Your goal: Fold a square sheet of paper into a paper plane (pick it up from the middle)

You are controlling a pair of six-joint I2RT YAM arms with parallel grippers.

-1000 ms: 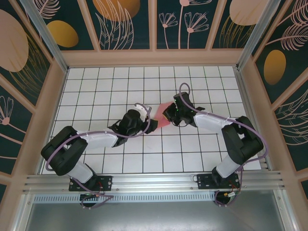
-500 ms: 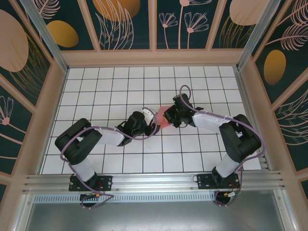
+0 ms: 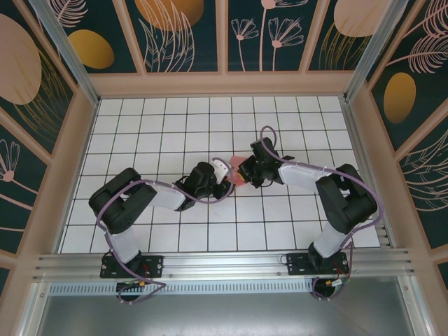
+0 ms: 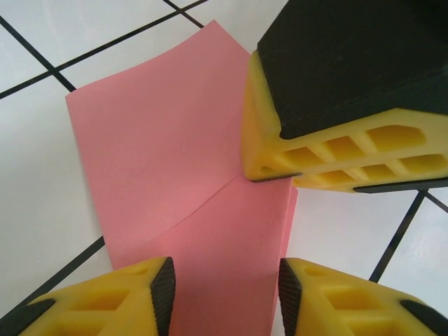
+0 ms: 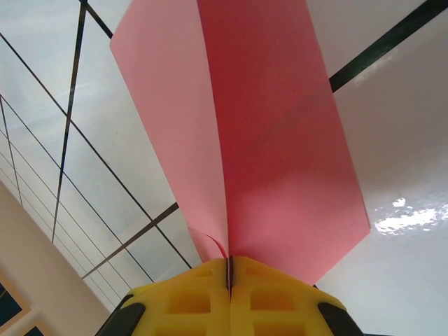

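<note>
Clamps the half-folded square sheet of paper [image 5: 266, 140], at the middle of the counter [image 4: 35, 175], in the right gripper [image 5: 229, 269], at 3 o'clock of the sheet. Straddles its 9 o'clock end with the left gripper [image 4: 225, 297], jaws apart, nothing gripped. Looks mid-crease; next likely needs pinching that fold squarely.

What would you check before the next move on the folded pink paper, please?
1. Right gripper shut on the folded pink paper: ok.
2. Left gripper open, one finger on each side of the paper: ok.
3. Gap between the two grippers: ok, close but apart.
4. Folded layers lined up: cannot tell.
5. Paper lifted off the grid table: cannot tell.
</note>
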